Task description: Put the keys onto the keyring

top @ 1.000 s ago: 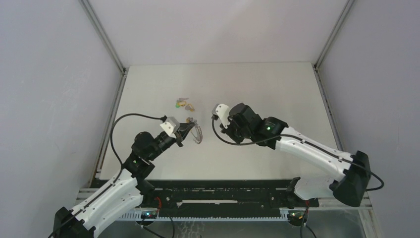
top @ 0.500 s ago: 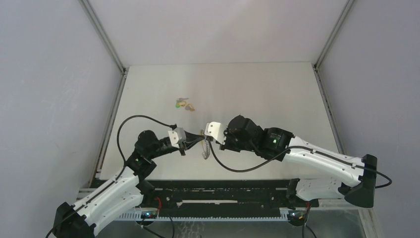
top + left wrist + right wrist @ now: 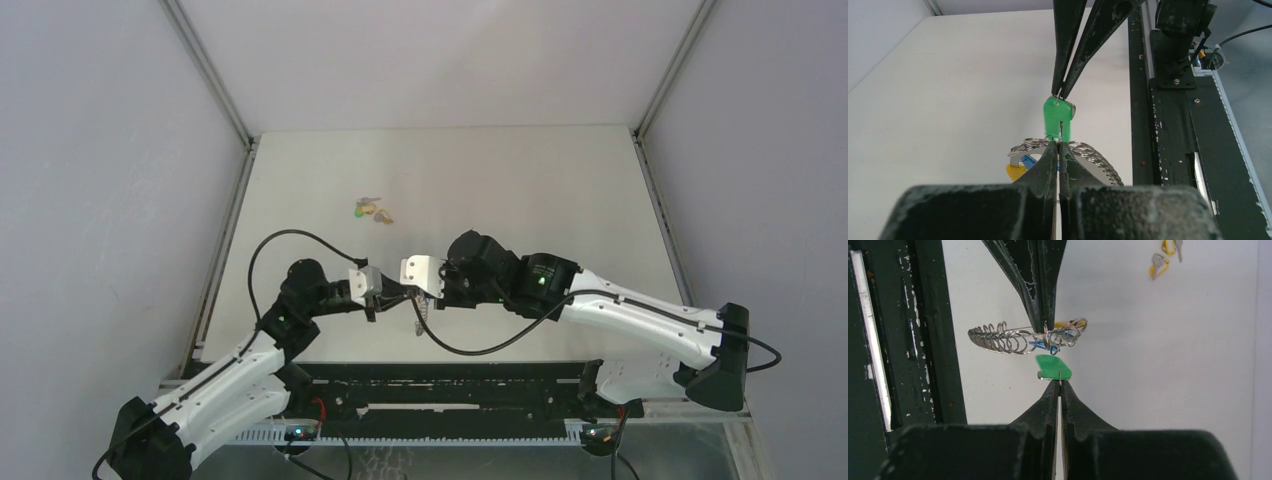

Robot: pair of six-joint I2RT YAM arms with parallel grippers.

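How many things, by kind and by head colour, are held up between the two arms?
Coiled silvery metal keyring: 1
Green plastic-headed metal key: 1
Blue plastic-headed metal key: 1
Yellow plastic-headed metal key: 1
Total: 4

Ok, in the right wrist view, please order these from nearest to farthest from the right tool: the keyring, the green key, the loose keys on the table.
1. green key: pinched at the tips of the right tool.
2. keyring: just beyond the key, gripped by the left tool.
3. loose keys: far off, at the upper right.
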